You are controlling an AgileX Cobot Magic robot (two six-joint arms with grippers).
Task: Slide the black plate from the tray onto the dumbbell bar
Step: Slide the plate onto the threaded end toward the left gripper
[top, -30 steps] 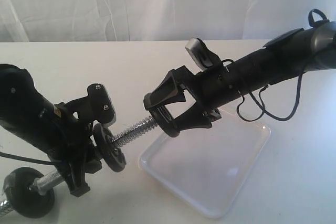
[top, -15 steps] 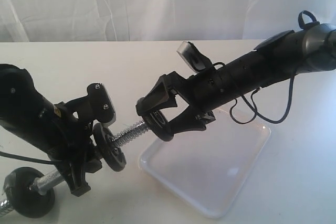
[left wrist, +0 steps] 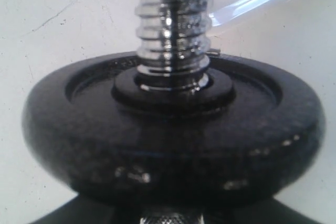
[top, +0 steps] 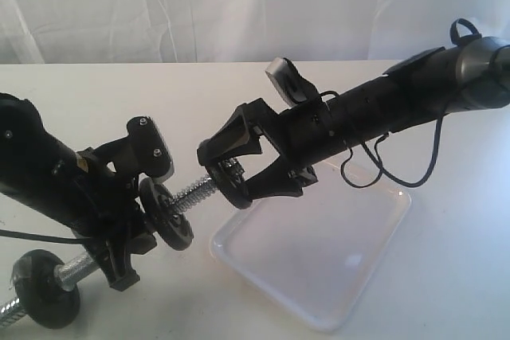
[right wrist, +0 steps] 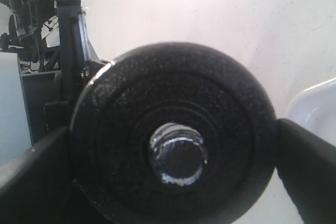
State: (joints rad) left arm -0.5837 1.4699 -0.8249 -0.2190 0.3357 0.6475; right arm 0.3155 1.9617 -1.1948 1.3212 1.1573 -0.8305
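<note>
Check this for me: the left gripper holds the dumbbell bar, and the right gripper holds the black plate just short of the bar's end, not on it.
Not quite. The black plate is already on: the right wrist view shows the end of the dumbbell bar poking through its centre hole. The rest stands.

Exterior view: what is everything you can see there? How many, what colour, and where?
black plate: one, black, on the bar's tip, off the tray
other discs: two, black, one further down the bar, one at its low end
dumbbell bar: one, shiny silver, held up above the table
tray: one, white, on the table, nothing in it
table: one, white, under everything
curtain: one, white, behind the table
left pincer: one, black, gripping the bar
right pincer: one, black, gripping the black plate by its rim
</note>
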